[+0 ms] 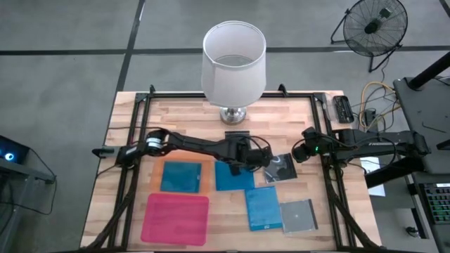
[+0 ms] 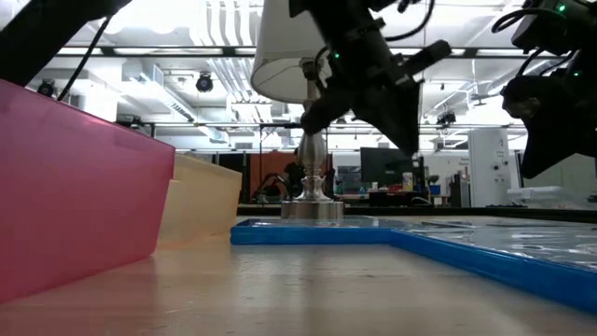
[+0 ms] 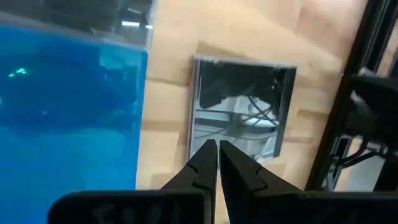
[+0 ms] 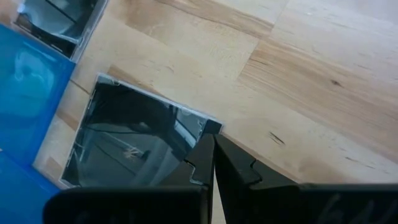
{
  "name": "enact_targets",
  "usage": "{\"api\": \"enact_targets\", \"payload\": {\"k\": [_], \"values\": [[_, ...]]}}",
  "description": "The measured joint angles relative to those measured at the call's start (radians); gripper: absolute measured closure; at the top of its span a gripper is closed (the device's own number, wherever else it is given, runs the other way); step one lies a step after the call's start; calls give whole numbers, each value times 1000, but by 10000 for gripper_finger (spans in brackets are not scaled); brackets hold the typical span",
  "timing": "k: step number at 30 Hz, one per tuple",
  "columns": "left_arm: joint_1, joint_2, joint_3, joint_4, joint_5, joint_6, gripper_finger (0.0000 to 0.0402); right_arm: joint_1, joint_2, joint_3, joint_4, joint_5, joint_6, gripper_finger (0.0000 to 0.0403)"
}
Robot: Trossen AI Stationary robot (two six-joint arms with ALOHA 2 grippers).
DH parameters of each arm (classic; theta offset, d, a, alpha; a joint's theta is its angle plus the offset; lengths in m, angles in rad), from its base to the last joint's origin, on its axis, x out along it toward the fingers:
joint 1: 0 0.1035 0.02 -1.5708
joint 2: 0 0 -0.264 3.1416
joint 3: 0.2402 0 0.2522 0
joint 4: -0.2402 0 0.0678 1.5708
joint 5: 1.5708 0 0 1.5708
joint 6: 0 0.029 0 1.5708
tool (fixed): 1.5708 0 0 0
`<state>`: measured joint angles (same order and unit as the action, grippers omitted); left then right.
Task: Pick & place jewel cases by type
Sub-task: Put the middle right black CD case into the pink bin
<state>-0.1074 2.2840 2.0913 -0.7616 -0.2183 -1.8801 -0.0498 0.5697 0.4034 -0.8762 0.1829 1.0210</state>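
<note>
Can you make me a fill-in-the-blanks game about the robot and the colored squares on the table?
1. The tall thing at the back of the table is a white ____.
2. One blue case lies in the ____ bin.
3. The pink bin has ____ cases in it.
4. The left gripper has its fingers ____ above a clear case.

Missing words: lamp; orange; no; shut

A pink bin (image 2: 75,187) is seen standing close at the tabletop (image 2: 280,294) edge, with an orange bin (image 2: 201,205) just behind it. Blue jewel cases (image 2: 410,238) are laid flat on the tabletop. A lamp (image 2: 303,121) is positioned behind them. Two dark arms are suspended above the cases.
</note>
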Motion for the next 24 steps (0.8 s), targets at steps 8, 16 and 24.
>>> {"api": "enact_targets", "payload": {"k": [8,16,24], "values": [[-8,161,198,-4,41,-7,401,0,-1,0,-11,-12,-35,394],[-21,150,119,-6,48,-54,401,4,-6,-2,-7,-34,-48,394],[-14,150,120,-20,44,-34,401,4,-5,-2,0,-34,-50,394]]}}
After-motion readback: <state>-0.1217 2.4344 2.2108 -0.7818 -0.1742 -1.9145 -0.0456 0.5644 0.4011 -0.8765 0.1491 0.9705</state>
